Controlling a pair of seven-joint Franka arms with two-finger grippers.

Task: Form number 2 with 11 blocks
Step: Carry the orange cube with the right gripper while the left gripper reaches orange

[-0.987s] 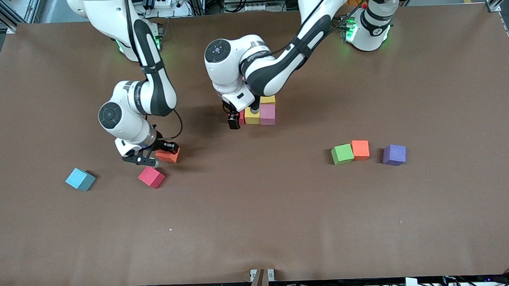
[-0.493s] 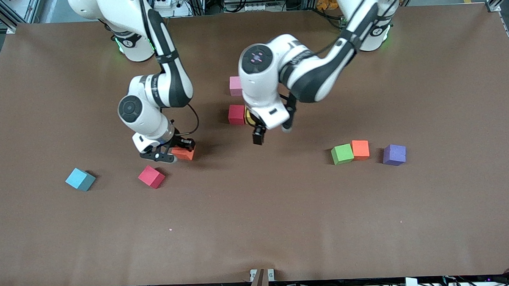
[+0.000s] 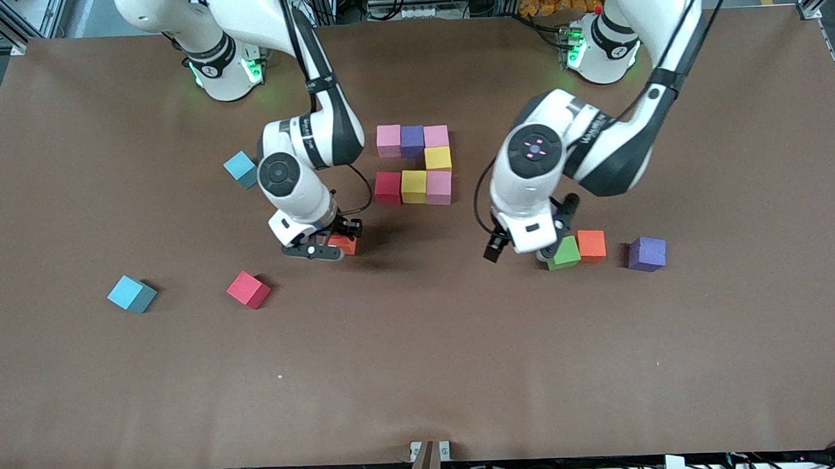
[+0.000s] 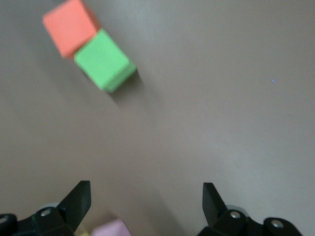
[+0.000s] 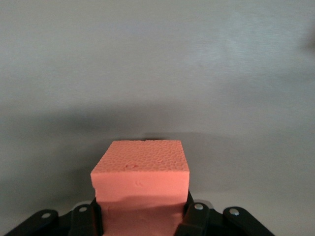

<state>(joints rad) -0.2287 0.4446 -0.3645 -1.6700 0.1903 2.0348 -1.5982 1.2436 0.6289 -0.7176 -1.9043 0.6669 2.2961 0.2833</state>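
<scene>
Number 2 (image 3: 414, 186) partly built near the middle of the table: seven touching blocks, three across the top row, one yellow under it at the left arm's end, three across the middle row ending in a red block (image 3: 388, 187) at the right arm's end. Open slot judged to be the spot touching that red block on its side nearer the front camera.

Orange block (image 3: 343, 244) clamped between the closed fingers of the right gripper (image 3: 321, 250), over bare table just off the number 2's red corner, toward the right arm's end. Short carry toward the number 2 needed, faces squared to the red block before lowering.

Left gripper (image 4: 146, 196) spread wide and empty, high over bare table short of the green block (image 3: 565, 253), which lies well apart from the number 2 toward the left arm's end. Another orange block (image 3: 591, 245) touching the green one; risk of nudging it when closing.
</scene>
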